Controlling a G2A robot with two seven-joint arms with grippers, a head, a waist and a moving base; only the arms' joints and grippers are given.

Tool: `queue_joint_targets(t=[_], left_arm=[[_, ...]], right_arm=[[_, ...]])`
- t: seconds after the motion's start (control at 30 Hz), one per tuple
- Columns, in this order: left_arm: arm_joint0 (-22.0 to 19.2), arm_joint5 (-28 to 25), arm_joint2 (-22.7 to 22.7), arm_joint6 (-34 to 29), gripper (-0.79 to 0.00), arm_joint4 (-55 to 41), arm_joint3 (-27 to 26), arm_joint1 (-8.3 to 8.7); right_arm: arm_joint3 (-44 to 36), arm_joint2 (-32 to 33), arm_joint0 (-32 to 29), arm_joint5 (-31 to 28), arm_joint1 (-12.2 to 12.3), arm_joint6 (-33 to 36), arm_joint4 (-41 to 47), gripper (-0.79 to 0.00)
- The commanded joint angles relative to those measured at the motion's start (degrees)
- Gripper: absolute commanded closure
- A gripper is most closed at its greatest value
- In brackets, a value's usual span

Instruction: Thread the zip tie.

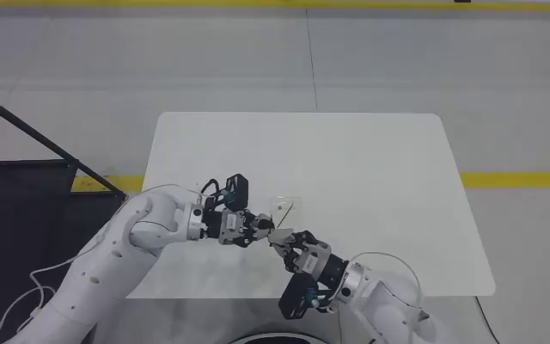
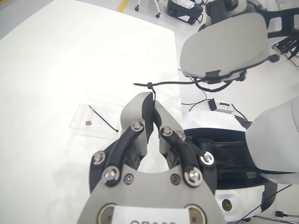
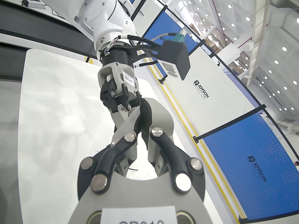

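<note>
In the left wrist view, my left gripper is shut on a black zip tie above the white table. The strap rises from between the pads to the tie's head. The tail passes through the head, pokes out a short way on one side and runs off under the other arm's grey housing. My right gripper is shut too, tip to tip with the left gripper. In the top view both grippers meet near the table's front edge.
A clear flat tray lies on the table just beyond the grippers, holding a second black zip tie and a small brown scrap. The same tray shows in the top view. Bare table stretches to the right and back.
</note>
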Motion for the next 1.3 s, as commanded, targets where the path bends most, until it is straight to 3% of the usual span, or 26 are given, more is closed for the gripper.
queue_joint_targets(t=[0.0, 0.77, 1.27], left_arm=[[0.0, -0.1, 0.0, 0.0, 0.000, 0.0, -0.1, 0.02], [0.4, -0.4, -0.7, 2.0, 0.000, 1.5, -0.5, 0.20], [2.0, -1.2, -1.9, 5.8, 0.000, 7.5, -2.6, 0.25]], right_arm=[[0.0, 0.0, 0.0, -0.1, 0.0, 0.1, 0.0, 0.000], [0.2, -0.7, 0.2, -0.8, -0.2, 3.1, -1.5, 0.000], [0.1, -0.5, 0.2, 1.1, -0.5, 4.4, -0.4, 0.000]])
